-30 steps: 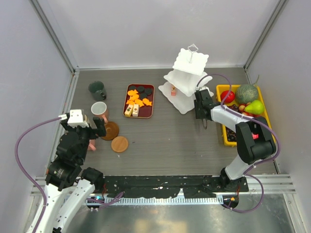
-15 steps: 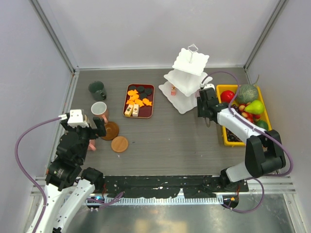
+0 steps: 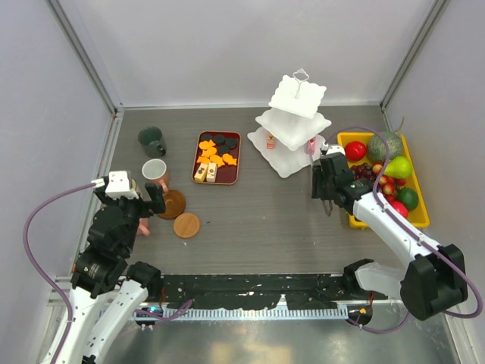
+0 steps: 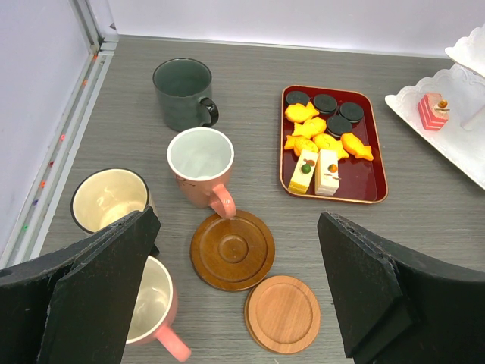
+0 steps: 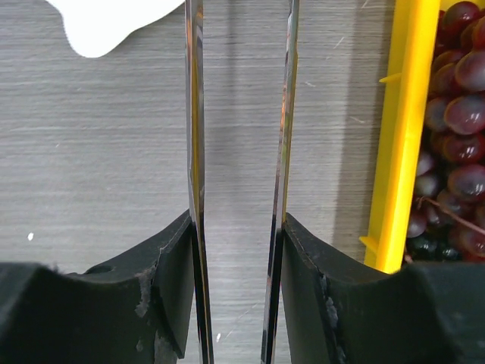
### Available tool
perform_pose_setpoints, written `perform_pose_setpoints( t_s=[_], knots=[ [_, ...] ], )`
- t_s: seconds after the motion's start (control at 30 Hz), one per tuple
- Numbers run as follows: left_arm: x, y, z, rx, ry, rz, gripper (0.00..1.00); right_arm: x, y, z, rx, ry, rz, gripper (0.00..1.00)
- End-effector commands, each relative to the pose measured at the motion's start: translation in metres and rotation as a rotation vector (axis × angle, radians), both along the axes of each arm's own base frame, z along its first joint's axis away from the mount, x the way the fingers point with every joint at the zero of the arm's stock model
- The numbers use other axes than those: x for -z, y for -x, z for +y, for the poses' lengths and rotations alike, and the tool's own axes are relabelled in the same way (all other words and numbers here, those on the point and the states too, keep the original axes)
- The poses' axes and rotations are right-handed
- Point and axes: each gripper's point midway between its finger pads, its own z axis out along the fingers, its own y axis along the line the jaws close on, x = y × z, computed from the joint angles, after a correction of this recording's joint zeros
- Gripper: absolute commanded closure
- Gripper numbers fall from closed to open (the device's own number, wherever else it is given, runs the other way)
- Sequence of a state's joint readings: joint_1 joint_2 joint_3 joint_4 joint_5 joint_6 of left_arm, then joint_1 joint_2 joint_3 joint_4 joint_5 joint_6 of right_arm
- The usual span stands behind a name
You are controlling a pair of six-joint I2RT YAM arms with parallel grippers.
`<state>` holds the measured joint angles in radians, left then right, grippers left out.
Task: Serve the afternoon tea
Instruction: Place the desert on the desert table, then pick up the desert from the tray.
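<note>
Tips of metal tongs [image 5: 194, 114] off-frame

The three-tier stand [image 3: 292, 133] stands upper right of centre in the top view, with two sweets [image 3: 270, 140] on a lower tier. Left of it lies the tray of sweets [image 3: 239, 155]. Right of it, along the table's right side, lies the fruit tray [image 3: 418, 216]. Between stand and fruit tray hangs the right gripper [image 3: 326, 193], the tongs [image 5: 194, 152] between its fingers. At the left, the far mug [image 3: 151, 139] sits uppermost, with the second mug [image 3: 155, 171] just below it. Below that is the upper coaster [image 3: 173, 203], and the lower coaster [image 3: 186, 225] is just beside it to the lower right. The third mug [image 4: 110, 199] and fourth mug [image 4: 151, 299] (plain only from the left wrist) stand lower left in that frame.
</note>
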<state>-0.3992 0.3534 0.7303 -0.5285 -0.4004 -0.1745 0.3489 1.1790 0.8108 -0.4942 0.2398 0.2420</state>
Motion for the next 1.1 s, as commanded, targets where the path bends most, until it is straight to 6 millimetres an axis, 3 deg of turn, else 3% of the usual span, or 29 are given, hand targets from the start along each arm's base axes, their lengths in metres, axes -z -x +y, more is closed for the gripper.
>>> perform_pose_setpoints(
  t_s=[0.0,0.1,0.3,0.57,0.73,0.77,0.87,1.07],
  knots=[
    [-0.010,-0.004,-0.002,0.004,0.007,-0.038,0.01,-0.016,0.014,0.025,-0.054,-0.065,-0.041,0.51],
    [-0.009,-0.004,-0.002,0.004,0.007,-0.036,0.01,-0.023,0.021,0.044,-0.097,-0.074,-0.054,0.51],
    [-0.008,-0.005,-0.003,0.005,0.004,-0.031,0.01,-0.027,0.033,0.101,-0.215,-0.100,-0.047,0.51],
    [-0.006,-0.005,-0.003,0.005,0.006,-0.028,0.01,-0.041,0.038,0.205,-0.422,-0.168,-0.066,0.51],
    [-0.007,-0.005,-0.002,0.002,0.006,-0.032,0.01,-0.048,0.031,0.257,-0.491,-0.212,-0.068,0.51],
    [-0.007,-0.005,-0.002,0.000,0.008,-0.032,0.01,-0.041,0.032,0.267,-0.505,-0.210,-0.052,0.51],
    [-0.008,-0.004,-0.002,0.003,0.009,-0.035,0.01,-0.039,0.027,0.288,-0.505,-0.214,-0.051,0.51],
    [-0.009,-0.003,-0.001,0.000,0.011,-0.041,0.01,-0.023,0.022,0.309,-0.474,-0.214,-0.019,0.51]
  ],
)
